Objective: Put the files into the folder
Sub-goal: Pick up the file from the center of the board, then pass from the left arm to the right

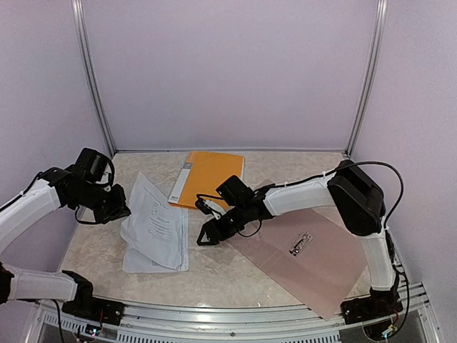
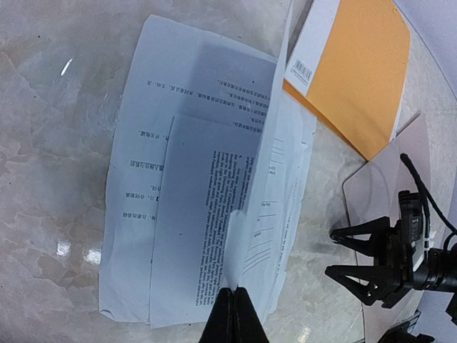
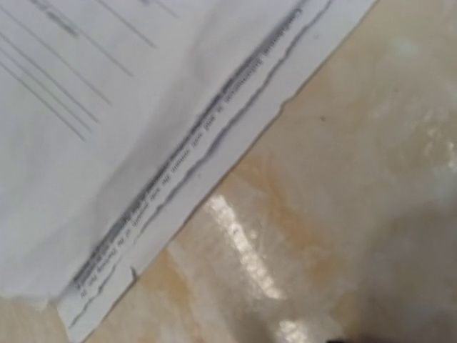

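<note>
1. The files [image 1: 156, 227] lie fanned on the counter [image 1: 214, 275], left of centre in the top view.
2. The left jaws are pinched shut on one sheet's edge, tenting it upward.
3. The right jaws stand partly open and empty, just right of the papers.
4. An orange folder [image 1: 208, 177] lies behind, and a taupe cover [image 1: 314, 257] spreads across the lower right.

arms [image 1: 28, 207]: white shells, black joints | cables [image 1: 382, 166]: black, looping | right tool [image 2: 330, 253]: black triangular fingers
</note>
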Robot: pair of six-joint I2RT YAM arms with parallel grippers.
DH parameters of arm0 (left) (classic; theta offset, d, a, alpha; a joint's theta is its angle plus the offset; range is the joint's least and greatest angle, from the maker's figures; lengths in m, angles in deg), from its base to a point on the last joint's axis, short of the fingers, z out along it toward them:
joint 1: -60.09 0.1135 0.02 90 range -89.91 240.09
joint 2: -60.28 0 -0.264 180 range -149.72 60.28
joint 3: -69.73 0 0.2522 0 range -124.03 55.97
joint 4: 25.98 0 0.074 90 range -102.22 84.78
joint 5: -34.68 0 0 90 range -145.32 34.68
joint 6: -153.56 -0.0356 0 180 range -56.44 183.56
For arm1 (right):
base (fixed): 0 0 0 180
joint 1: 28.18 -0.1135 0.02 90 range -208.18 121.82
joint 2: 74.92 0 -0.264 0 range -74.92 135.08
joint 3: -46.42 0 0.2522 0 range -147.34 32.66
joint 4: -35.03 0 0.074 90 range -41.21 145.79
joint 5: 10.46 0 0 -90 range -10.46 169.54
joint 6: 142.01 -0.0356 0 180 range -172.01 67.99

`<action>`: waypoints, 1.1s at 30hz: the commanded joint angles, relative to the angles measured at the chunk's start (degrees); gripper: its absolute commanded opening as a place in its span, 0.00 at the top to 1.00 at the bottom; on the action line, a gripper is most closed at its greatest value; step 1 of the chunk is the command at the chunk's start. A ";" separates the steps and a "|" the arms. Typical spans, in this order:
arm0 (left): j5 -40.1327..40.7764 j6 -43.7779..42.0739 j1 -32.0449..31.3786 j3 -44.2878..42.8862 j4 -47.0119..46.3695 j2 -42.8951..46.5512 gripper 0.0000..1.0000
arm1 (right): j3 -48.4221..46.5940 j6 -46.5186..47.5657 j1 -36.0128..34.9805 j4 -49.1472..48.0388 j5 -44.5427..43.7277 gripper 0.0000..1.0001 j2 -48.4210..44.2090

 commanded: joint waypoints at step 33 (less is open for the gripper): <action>-8.15 -10.22 -22.53 -25.72 -15.74 -24.53 1.00 | 26.51 -0.46 23.48 1.49 -26.70 0.23 -40.90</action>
